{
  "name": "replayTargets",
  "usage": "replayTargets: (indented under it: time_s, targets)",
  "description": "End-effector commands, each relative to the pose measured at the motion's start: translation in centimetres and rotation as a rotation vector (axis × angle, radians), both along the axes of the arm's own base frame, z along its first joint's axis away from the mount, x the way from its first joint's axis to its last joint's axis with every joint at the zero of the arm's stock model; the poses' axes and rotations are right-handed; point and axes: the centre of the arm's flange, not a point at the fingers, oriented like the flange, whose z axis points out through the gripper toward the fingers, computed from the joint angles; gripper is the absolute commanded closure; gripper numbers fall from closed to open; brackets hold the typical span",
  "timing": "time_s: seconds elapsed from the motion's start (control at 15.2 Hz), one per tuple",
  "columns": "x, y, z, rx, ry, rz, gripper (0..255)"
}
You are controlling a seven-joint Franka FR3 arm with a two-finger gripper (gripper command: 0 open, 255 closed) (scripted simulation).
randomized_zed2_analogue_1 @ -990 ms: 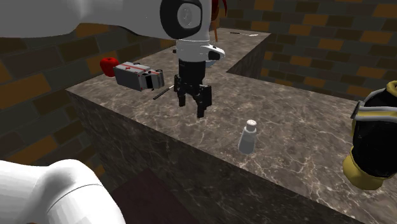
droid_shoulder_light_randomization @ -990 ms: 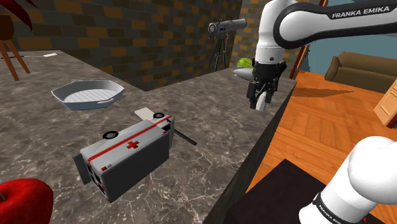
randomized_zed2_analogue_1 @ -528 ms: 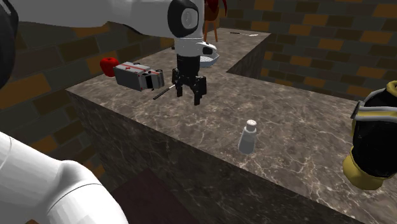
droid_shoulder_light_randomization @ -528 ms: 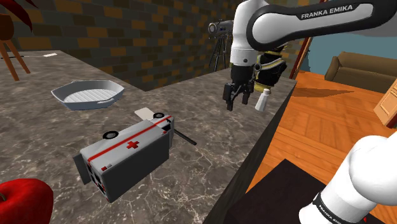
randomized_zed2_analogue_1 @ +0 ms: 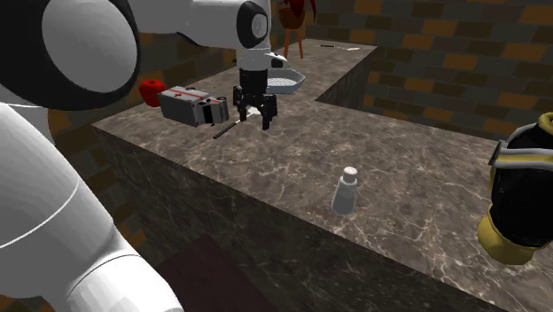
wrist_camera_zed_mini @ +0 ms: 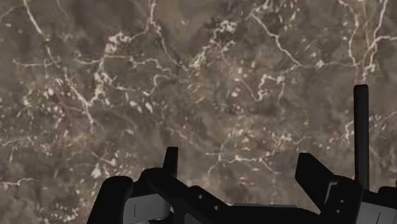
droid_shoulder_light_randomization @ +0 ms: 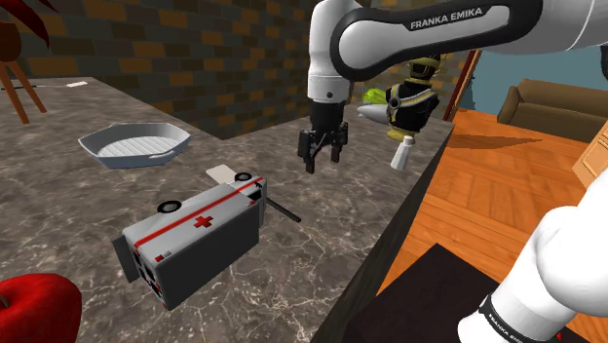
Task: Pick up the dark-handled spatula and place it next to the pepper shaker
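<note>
The spatula lies flat on the dark marble counter, its pale blade (droid_shoulder_light_randomization: 220,173) beside a toy ambulance and its thin dark handle (droid_shoulder_light_randomization: 284,211) poking out from under the toy. The handle (randomized_zed2_analogue_1: 225,131) is also seen in the second exterior view. My black gripper (droid_shoulder_light_randomization: 322,162) hangs open just above the counter, a short way past the handle's free end, holding nothing. In the wrist view the gripper (wrist_camera_zed_mini: 240,167) faces bare marble, and the dark handle (wrist_camera_zed_mini: 361,130) stands just outside one finger. The pale pepper shaker (droid_shoulder_light_randomization: 401,153) (randomized_zed2_analogue_1: 346,191) stands upright near the counter's edge.
A grey toy ambulance (droid_shoulder_light_randomization: 195,237) lies over part of the spatula. A grey dish (droid_shoulder_light_randomization: 136,144) sits farther back and a red apple (droid_shoulder_light_randomization: 34,308) at the near corner. A black-and-yellow toy figure stands beyond the shaker. The counter edge (droid_shoulder_light_randomization: 390,234) drops to a wooden floor.
The gripper has swung away from the pepper shaker toward the shoulder view's left, ending close to the spatula handle. It stays open. The objects have not moved.
</note>
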Motion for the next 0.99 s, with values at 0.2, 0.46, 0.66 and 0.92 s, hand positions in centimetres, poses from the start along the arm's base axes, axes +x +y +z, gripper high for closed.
replayTargets:
  time_s: [0.2, 0.46, 0.66, 0.92]
  targets:
    - [2.9, 5.8, -0.6, 0.014, -0.008, 0.057, 0]
    - [4.8, 10.5, -1.0, 0.025, -0.015, 0.102, 0]
    - [6.1, 14.1, -1.3, 0.033, -0.020, 0.136, 0]
    - [6.5, 15.4, -2.4, 0.036, -0.022, 0.148, 0]
